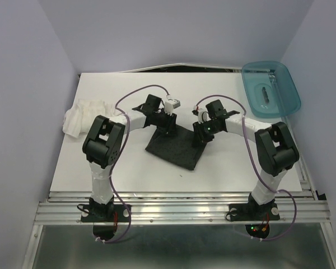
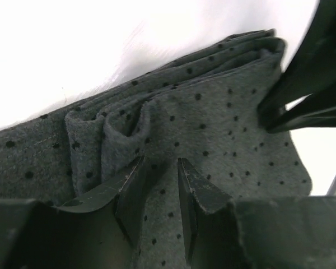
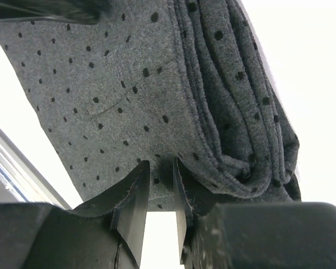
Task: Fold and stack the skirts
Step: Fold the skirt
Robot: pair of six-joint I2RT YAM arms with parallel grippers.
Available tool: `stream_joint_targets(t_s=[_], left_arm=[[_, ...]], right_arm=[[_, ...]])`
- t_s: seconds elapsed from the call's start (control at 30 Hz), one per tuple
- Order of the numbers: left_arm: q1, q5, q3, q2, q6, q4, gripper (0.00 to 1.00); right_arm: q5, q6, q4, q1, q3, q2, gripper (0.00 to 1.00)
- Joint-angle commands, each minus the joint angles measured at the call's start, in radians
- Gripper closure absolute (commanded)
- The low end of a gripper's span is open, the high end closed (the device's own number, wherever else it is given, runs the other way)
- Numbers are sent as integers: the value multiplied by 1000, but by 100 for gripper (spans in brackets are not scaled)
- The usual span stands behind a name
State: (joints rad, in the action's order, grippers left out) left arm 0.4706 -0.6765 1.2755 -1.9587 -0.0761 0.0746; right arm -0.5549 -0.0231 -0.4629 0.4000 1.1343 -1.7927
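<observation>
Surface: white bench (image 1: 241, 162); dark dotted skirt (image 1: 176, 151) folded at centre, white skirt (image 1: 81, 117) well left.
Left arm: left fingers (image 2: 131, 193) astride its far edge, pinch unclear.
Right arm: right fingers (image 3: 131, 202) pinching same edge.

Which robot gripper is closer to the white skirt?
Left. The left gripper is right of the white skirt, at the dark skirt's far edge; the right gripper is farther right.
</observation>
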Motion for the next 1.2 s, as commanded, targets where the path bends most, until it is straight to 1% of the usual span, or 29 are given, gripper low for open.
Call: stream_joint_targets(t_s=[0.0,0.03,0.23,0.4,0.47,0.6,0.63,0.67,0.7,0.73,0.77,0.8,0.83,0.9,0.93,0.97,1.0,1.03,1.07,1.1,1.17], left_arm=[[0,3,53,-23,33,-67,59],[-6,20,61,-46,54,-108,59],[-81,-17,110,-159,203,-157,57],[-116,-38,105,-187,225,-145,57],[-119,-50,94,-157,214,-134,57],[-121,-49,48,-46,199,-125,54],[-121,-48,30,10,173,-116,53],[-119,-46,18,45,159,-105,52],[-119,-41,-13,128,132,-101,49],[-119,-29,-28,174,115,-90,49],[-118,-17,-47,226,96,-85,48],[-112,6,-85,333,82,-82,46],[-107,30,-106,387,31,-78,45],[-107,101,-148,486,7,-78,40],[-107,127,-184,568,-4,-78,35],[-107,190,-198,604,-28,-49,30],[-109,222,-221,663,-39,-36,20],[-110,288,-231,690,-45,-20,15],[-113,317,-252,737,-45,-15,5],[-116,357,-252,738,-33,-18,1],[-125,454,-283,799,1,-21,1]], right_arm=[[27,12,20,0,4,-42,71],[26,12,18,0,7,-54,70],[49,63,13,0,5,-105,69],[95,86,-14,0,38,-177,70],[98,97,-25,0,51,-189,70],[88,149,-85,0,81,-188,69],[102,184,-95,0,94,-171,68],[159,204,-103,0,104,-159,68],[194,244,-117,0,126,-122,68],[260,261,-121,0,143,-99,67],[285,273,-125,0,163,-73,67],[308,285,-135,0,186,-48,65],[328,302,-138,0,214,-4,63],[331,311,-151,0,297,22,60],[328,305,-157,0,324,30,56],[314,299,-160,0,352,33,55],[297,289,-169,10,396,29,52],[256,254,-174,10,416,23,50],[238,232,-178,10,448,6,50],[216,209,-180,25,462,-5,50],[181,128,-175,58,490,-33,50]])
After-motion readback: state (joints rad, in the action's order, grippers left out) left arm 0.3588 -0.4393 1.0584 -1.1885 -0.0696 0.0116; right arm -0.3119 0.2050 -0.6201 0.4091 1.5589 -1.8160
